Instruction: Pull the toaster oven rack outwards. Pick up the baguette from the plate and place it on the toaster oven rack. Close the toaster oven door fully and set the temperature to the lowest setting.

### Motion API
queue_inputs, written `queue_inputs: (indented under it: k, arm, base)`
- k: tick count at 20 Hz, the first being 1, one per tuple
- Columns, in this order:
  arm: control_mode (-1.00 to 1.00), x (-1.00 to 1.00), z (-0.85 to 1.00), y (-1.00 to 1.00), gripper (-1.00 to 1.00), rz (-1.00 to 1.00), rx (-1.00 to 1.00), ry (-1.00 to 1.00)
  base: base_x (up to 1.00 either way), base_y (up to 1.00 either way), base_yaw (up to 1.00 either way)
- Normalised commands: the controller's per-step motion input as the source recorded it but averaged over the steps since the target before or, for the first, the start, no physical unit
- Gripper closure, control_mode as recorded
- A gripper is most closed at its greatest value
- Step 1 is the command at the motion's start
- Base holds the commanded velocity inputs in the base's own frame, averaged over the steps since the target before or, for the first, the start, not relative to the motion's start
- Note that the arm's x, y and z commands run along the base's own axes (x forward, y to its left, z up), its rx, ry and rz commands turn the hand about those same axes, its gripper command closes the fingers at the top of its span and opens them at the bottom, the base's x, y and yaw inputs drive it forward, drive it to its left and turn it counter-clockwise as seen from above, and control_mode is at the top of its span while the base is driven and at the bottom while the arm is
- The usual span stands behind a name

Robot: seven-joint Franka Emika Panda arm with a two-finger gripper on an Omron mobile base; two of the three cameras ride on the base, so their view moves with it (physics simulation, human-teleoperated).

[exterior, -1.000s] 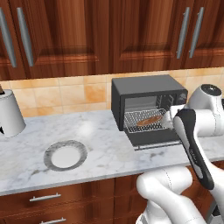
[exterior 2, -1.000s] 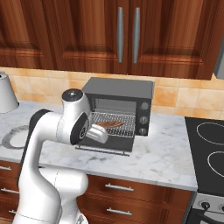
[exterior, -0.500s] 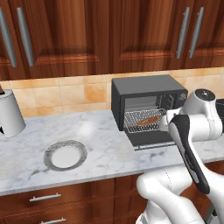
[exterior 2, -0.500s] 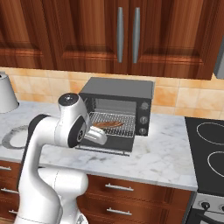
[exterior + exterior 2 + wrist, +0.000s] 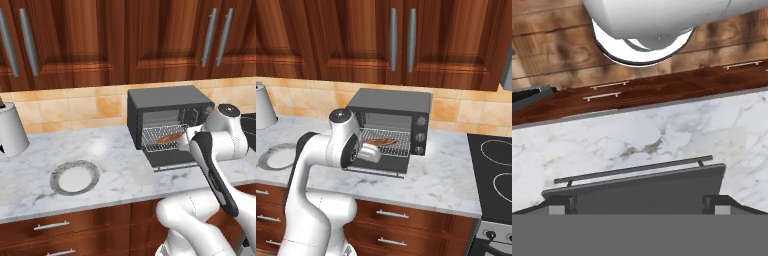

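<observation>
near: marble counter [image 5: 115, 170], plate [image 5: 75, 178] bare at its front left, white canister [image 5: 11, 131] far left | gripper [image 5: 640, 212]: jaws spread wide, holding nothing, over the lowered toaster oven door [image 5: 642, 187] | beyond: baguette [image 5: 381, 142] lies on the toaster oven rack [image 5: 387, 136], pulled out of the toaster oven [image 5: 393, 122] | far: wooden cabinets [image 5: 401, 40]

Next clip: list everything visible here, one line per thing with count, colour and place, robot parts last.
toaster oven: one, dark grey, on counter by backsplash
toaster oven door: one, dark grey, dropped open
toaster oven rack: one, silvery mesh, pulled out over door
baguette: one, reddish-brown, on rack
plate: one, white with grey rim, on counter, bare
canister: one, white, counter far left
stovetop: one, black, right of counter
gripper: one, dark tips, open above door
</observation>
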Motion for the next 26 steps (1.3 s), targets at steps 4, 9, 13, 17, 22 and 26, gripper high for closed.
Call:
queue_inputs:
  k: [4, 9, 13, 17, 22, 26]
  arm:
    - [-1.00, 0.30, -0.15, 0.00, -1.00, 0.07, -0.05, 0.01]
    - [-1.00, 0.25, -0.21, 0.00, -1.00, 0.01, -0.03, 0.03]
    - [-1.00, 0.26, -0.20, 0.00, -1.00, 0.00, -0.01, 0.06]
    - [-1.00, 0.26, -0.24, 0.00, -1.00, 0.00, -0.02, 0.04]
    - [-1.00, 0.28, -0.24, 0.00, -1.00, 0.00, -0.03, 0.04]
    - [-1.00, 0.20, -0.17, 0.00, -1.00, 0.00, -0.02, 0.00]
  base:
    - [0.00, 0.00, 0.00]
    - [0.00, 0.00, 0.00]
    - [0.00, 0.00, 0.00]
    - [0.00, 0.00, 0.00]
    - [0.00, 0.00, 0.00]
    - [0.00, 0.00, 0.00]
